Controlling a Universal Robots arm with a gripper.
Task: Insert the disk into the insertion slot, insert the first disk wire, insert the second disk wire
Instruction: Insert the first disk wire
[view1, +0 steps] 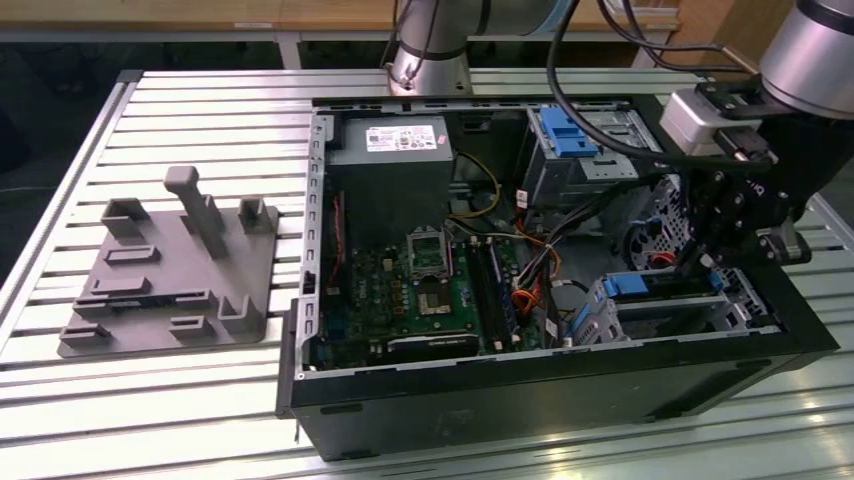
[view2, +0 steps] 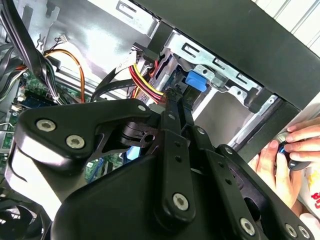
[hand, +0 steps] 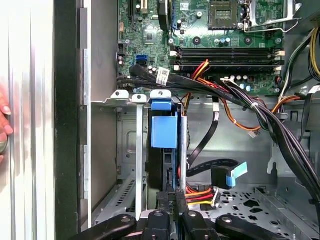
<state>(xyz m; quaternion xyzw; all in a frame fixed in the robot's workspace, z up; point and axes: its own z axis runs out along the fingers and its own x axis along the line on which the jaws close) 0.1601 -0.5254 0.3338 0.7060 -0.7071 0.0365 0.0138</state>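
Observation:
The disk (hand: 164, 131), in its blue carrier, stands inside the insertion slot (hand: 127, 132), a silvery perforated cage at the near corner of the open computer case on the exterior view's right (view1: 738, 300). The carrier's blue edge (view1: 627, 286) shows at the cage top. My gripper (hand: 170, 198) is at the disk's end, shut on the black plug of a red, yellow and black disk wire (hand: 200, 194). In the second wrist view the gripper (view2: 175, 97) closes beside the same wire bundle (view2: 145, 80). A black flat wire with a blue tab (hand: 232, 175) lies loose on the case floor.
The motherboard (view1: 414, 290), a grey power-supply box (view1: 394, 140) and a taller bay with a blue latch (view1: 574, 130) fill the case. Thick black cables (hand: 260, 120) cross above the cage. A grey fixture (view1: 167, 270) sits on the table. A person's hand (view2: 290, 150) rests outside the case wall.

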